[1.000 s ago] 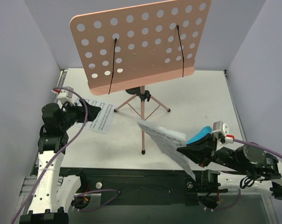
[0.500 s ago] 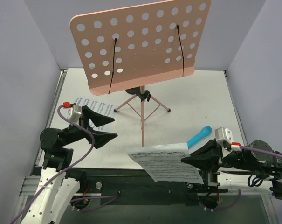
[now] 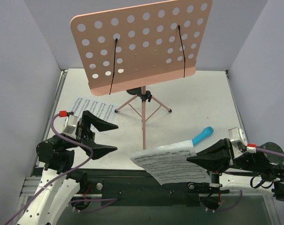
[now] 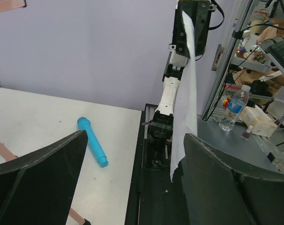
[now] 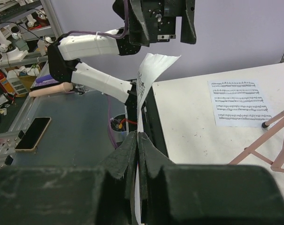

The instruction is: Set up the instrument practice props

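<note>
The pink music stand (image 3: 142,44) stands at the back middle, its hole-punched desk facing me with two black wire page holders (image 3: 113,65), tripod legs (image 3: 142,122) on the table. My right gripper (image 3: 191,161) is shut on one sheet of music (image 3: 167,164), held over the table's near edge; the sheet shows edge-on in the right wrist view (image 5: 149,77) and in the left wrist view (image 4: 186,93). My left gripper (image 3: 114,137) is open and empty, left of that sheet. The second sheet (image 3: 92,108) lies flat on the table at the left and shows in the right wrist view (image 5: 239,101).
A blue cylinder (image 3: 202,136) lies on the table right of the stand's legs, also in the left wrist view (image 4: 92,147). Grey walls close in the left, back and right sides. A black rail (image 3: 142,180) runs along the near edge.
My left arm pulled back off the flat sheet toward the near edge and turned right, jaws open. My right gripper swung the held sheet round to face the top external camera and drew back right.
</note>
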You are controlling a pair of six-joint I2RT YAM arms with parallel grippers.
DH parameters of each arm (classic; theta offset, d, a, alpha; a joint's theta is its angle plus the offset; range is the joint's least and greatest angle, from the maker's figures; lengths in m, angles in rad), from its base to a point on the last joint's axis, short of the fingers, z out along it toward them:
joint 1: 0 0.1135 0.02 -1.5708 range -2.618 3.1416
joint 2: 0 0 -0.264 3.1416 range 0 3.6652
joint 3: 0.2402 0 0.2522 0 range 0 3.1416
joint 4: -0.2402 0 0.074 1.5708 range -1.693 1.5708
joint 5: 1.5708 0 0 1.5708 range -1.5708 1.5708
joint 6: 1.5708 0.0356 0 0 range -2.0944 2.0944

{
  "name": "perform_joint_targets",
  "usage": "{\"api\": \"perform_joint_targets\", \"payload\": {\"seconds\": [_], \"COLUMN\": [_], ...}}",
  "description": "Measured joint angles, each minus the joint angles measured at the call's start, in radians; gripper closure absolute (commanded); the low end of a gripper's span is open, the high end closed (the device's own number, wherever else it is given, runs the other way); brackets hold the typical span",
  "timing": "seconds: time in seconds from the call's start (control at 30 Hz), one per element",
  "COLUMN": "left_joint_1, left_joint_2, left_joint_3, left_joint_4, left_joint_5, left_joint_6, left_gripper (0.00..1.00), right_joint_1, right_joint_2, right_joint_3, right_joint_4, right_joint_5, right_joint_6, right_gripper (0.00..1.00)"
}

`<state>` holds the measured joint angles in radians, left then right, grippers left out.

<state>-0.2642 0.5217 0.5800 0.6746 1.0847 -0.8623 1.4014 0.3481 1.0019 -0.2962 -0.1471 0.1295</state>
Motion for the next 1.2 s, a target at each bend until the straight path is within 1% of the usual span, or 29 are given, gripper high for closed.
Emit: {"api": "perform_joint_targets", "payload": {"seconds": [0.17, 0.43, 0.57, 0.73, 0.83, 0.97, 1.1, 1.2], "left_joint_1": [-0.072, -0.171, -0.180, -0.188, -0.221, -0.306, -0.450, -0.529], "left_joint_2": [0.013, 0.032, 0.043, 0.095, 0.135, 0.188, 0.240, 0.265], "left_joint_3": [0.000, 0.000, 0.015, 0.097, 0.130, 0.156, 0.204, 0.222], "left_joint_4": [0.038, 0.032, -0.011, -0.061, -0.060, -0.114, -0.276, -0.372], "left_joint_5": [-0.013, -0.069, -0.074, -0.061, -0.050, -0.045, -0.079, -0.119], "left_joint_6": [-0.014, -0.006, 0.025, 0.059, 0.064, 0.115, 0.251, 0.333], "left_gripper": [0.05, 0.05, 0.05, 0.05, 0.05, 0.05, 0.05, 0.05], "right_joint_1": [0.000, 0.000, 0.000, 0.000, 0.000, 0.000, 0.000, 0.000], "right_joint_2": [0.004, 0.004, 0.010, 0.034, 0.060, 0.099, 0.126, 0.135], "right_joint_3": [-0.015, -0.077, -0.079, -0.076, -0.075, -0.075, -0.074, -0.074], "right_joint_4": [0.045, 0.174, 0.174, 0.132, 0.102, 0.083, 0.080, 0.076], "right_joint_5": [0.007, 0.067, 0.087, 0.087, 0.079, 0.059, 0.043, 0.033], "right_joint_6": [-0.012, -0.019, -0.019, -0.014, -0.007, -0.003, -0.003, -0.003], "right_gripper": [1.00, 1.00, 1.00, 1.00, 1.00, 1.00, 1.00, 1.00]}}
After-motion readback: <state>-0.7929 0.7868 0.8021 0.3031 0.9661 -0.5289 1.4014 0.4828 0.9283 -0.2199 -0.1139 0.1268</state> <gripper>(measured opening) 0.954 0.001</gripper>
